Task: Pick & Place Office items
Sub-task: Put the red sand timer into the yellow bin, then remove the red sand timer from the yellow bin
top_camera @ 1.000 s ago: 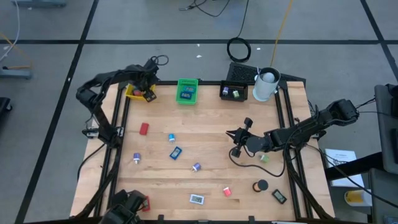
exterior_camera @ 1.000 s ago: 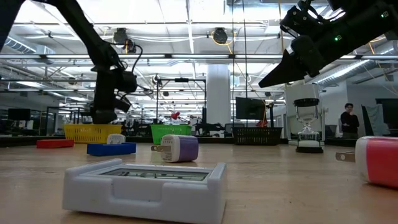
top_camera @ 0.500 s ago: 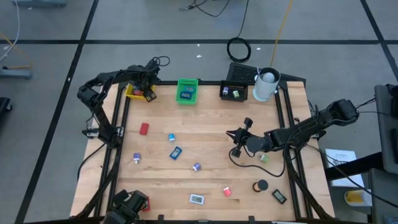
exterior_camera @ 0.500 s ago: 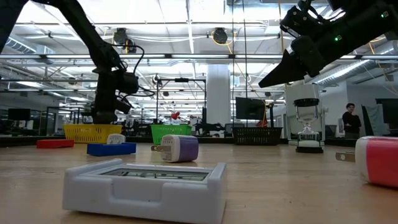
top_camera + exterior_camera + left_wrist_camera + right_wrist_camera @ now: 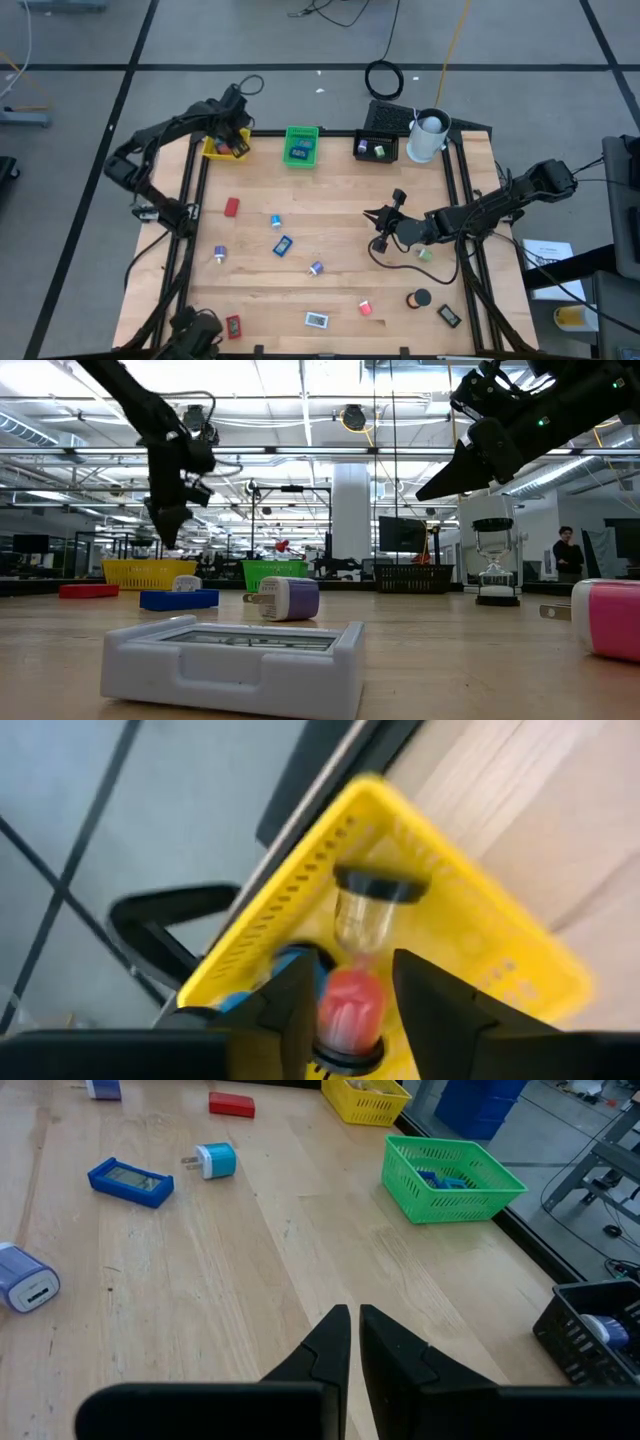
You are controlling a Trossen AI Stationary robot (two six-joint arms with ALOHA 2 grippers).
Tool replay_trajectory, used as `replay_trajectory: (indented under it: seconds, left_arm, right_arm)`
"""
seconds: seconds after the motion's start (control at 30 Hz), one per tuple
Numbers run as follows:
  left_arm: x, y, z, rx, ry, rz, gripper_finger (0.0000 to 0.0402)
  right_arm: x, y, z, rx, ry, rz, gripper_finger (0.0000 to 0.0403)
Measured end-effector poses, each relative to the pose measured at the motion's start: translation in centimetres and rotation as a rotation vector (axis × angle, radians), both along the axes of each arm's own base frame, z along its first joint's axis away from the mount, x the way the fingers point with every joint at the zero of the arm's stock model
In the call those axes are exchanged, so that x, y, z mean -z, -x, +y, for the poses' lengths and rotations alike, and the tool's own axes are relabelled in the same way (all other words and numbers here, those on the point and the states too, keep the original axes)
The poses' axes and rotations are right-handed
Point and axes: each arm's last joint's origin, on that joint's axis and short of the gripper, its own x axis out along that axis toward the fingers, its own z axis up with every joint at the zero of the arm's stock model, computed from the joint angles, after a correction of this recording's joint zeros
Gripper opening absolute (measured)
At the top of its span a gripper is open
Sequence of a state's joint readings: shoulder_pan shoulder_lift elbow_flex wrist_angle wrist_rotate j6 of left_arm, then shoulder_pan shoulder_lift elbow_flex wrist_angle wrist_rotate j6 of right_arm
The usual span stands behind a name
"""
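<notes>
Left gripper (image 5: pixel 350 995) hangs over the yellow tray (image 5: pixel 215 148), fingers apart around nothing — hourglass (image 5: pixel 360 960) below; right gripper (image 5: pixel 352 1330) closed, empty.

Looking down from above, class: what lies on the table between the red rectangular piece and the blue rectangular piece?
In the high view, a small blue-and-white charger plug lies between the red piece and the blue piece; otherwise bare wood.

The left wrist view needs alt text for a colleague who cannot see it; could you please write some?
The left end effector hangs directly above a yellow perforated plastic tray at the edge of the pale wooden table. Seen between its two dark fingers, a small sand timer with red sand and black end caps lies in the tray, with something blue beside it.
</notes>
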State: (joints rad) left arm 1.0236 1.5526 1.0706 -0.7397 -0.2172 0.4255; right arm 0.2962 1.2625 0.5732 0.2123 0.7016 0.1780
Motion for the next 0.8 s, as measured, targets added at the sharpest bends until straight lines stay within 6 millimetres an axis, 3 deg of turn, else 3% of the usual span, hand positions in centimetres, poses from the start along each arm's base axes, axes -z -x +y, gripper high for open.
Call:
replay_trajectory:
  seconds: [0.2, 0.33, 0.43, 0.67, 0.8]
  left_arm:
    - [-3.1, 0.8, -1.3, 0.013, -0.058, -0.141, 0.0075]
    - [-3.2, 0.6, -1.5, 0.020, -0.026, -0.191, 0.0067]
    - [-2.1, 0.2, -1.1, 0.012, -0.001, -0.141, 0.0092]
    - [1.5, 0.2, 0.4, -0.028, 0.073, 0.044, 0.0203]
    - [3.0, 0.3, 1.3, -0.044, 0.102, 0.063, 0.0225]
  right_arm:
    - [0.0, 0.0, 0.0, -0.001, 0.002, 0.001, 0.0022]
    - [0.0, 0.0, 0.0, -0.003, 0.006, 0.002, 0.0022]
    - [-0.1, 0.0, 0.0, -0.003, 0.003, -0.005, 0.0022]
    - [-0.1, 0.0, 0.0, -0.004, 0.004, -0.004, 0.0022]
    - [-0.1, 0.0, 0.0, -0.005, 0.006, -0.003, 0.0022]
